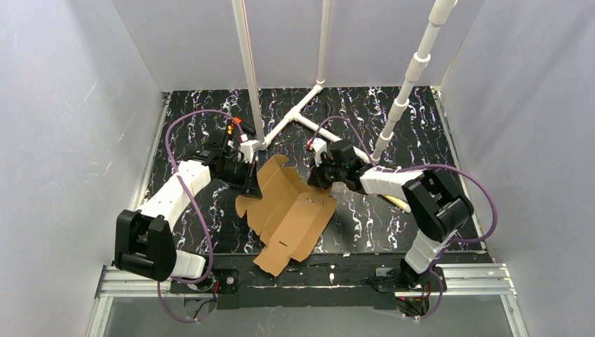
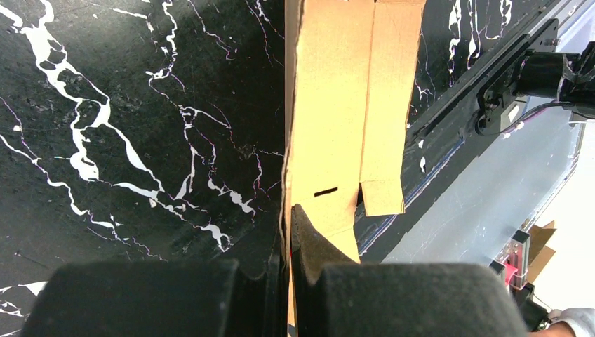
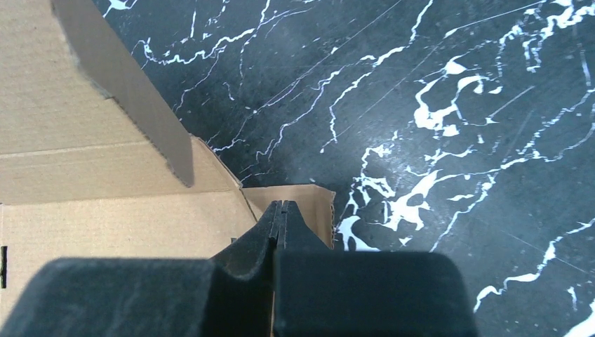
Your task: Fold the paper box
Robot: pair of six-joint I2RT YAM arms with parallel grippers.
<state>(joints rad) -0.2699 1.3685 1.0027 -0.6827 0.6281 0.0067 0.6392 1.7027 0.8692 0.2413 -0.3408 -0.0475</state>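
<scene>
The paper box [image 1: 291, 214] is a flat brown die-cut cardboard sheet, partly raised, lying mid-table on the black marbled mat. My left gripper [image 1: 250, 184] is shut on its left edge. In the left wrist view the sheet [image 2: 337, 126] runs away from the gripper [image 2: 288, 210], with its edge pinched between the fingers. My right gripper [image 1: 320, 177] is at the sheet's upper right edge. In the right wrist view the gripper [image 3: 281, 205] has its fingers pressed together over a small corner tab [image 3: 312, 203] of the sheet [image 3: 84, 210]. No cardboard shows between them.
A white PVC pipe frame [image 1: 309, 112] stands at the back of the mat. A small yellow object [image 1: 398, 203] lies under the right arm. Grey walls close in three sides. A metal rail [image 1: 316, 277] runs along the near edge.
</scene>
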